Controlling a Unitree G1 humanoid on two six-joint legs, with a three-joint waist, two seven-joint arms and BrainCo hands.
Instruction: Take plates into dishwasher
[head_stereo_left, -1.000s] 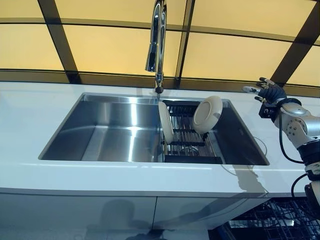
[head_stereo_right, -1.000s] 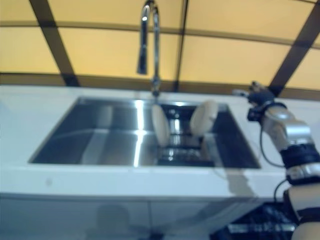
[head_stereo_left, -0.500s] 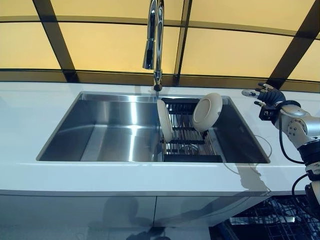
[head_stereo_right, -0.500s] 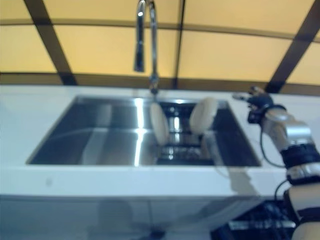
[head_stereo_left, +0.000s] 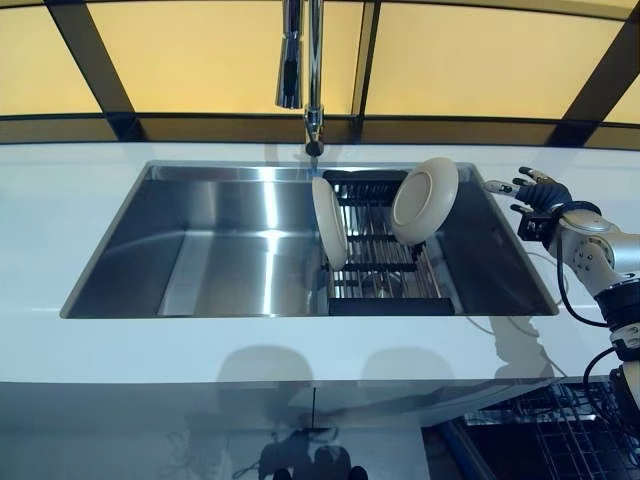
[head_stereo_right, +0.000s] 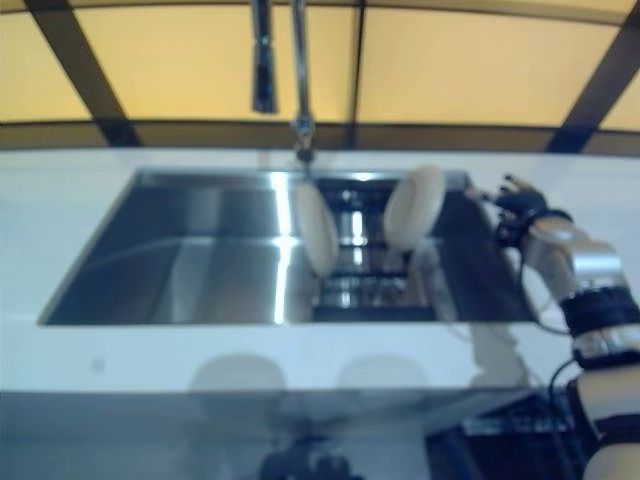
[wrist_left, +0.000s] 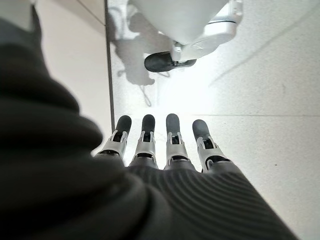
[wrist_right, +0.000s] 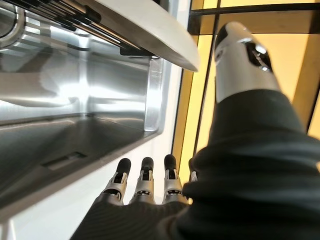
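White table (head_stereo_left: 60, 210) runs the width of the scene, with a window of amber panes in dark frames behind it. A large stainless sink (head_stereo_left: 215, 250) is set into it. A tall chrome faucet (head_stereo_left: 312, 70) rises from the back edge, spout over the basin's middle.

Black dish rack (head_stereo_left: 385, 270) sits in the right part of the sink. Two cream plates stand in it: left plate (head_stereo_left: 329, 222) on edge at the rack's left end, nearly edge-on to the head camera; right plate (head_stereo_left: 424, 200) tilted, leaning back toward the right, its face turned to the camera. The two plates are apart.

Lower right, below the table edge, a dark wire dishwasher rack (head_stereo_left: 560, 435) shows; no plate is visible in it.

Right hand (head_stereo_left: 535, 190) hovers over the table just beside the sink's right rim, near the right plate but not touching it; fingers (wrist_right: 145, 172) straight and spread, holding nothing.

Left hand (wrist_left: 165, 165) shows only in its wrist view, pointed at the floor; fingers (wrist_left: 172, 132) straight, empty.
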